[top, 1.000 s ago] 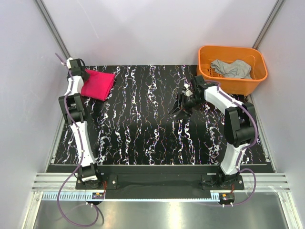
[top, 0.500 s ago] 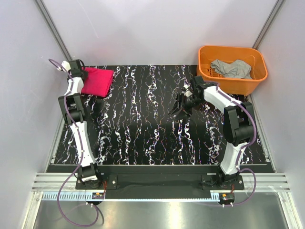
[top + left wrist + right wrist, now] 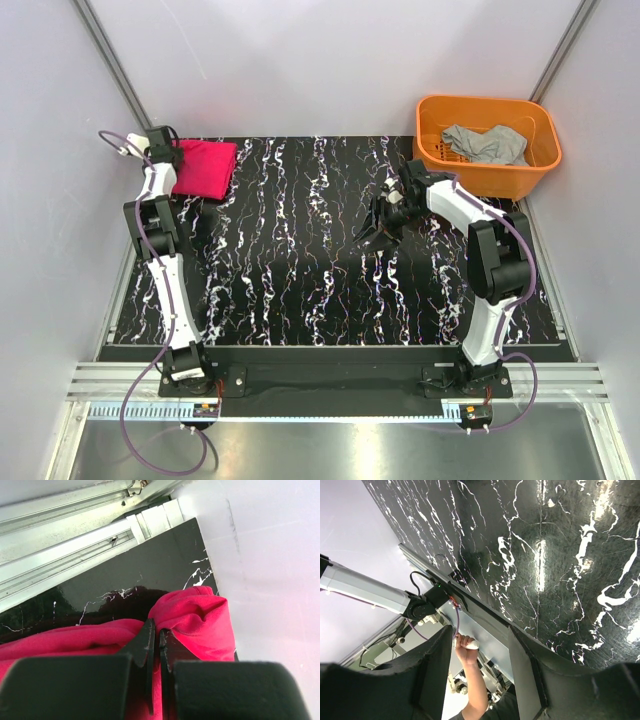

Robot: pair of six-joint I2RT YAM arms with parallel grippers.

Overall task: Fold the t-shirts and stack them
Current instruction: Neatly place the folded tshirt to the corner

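A folded red t-shirt [image 3: 203, 167] lies at the back left corner of the black marbled table [image 3: 300, 250]. My left gripper [image 3: 172, 156] is at its left edge and is shut on the red cloth [image 3: 195, 622], a fold pinched between the jaws. A grey t-shirt [image 3: 487, 143] lies crumpled in the orange basket [image 3: 487, 172] at the back right. My right gripper [image 3: 374, 228] is open and empty, raised above the table right of centre; its view [image 3: 480, 675] shows the table and the table's edge.
White walls close in the table on the left, back and right. Aluminium rails run along the table's left edge [image 3: 65, 555]. A person's hand [image 3: 466, 649] shows beyond the table's edge in the right wrist view.
My left gripper has pulled the red t-shirt a little further back in the table corner, and the shirt now lies squarer. The right arm has barely moved.
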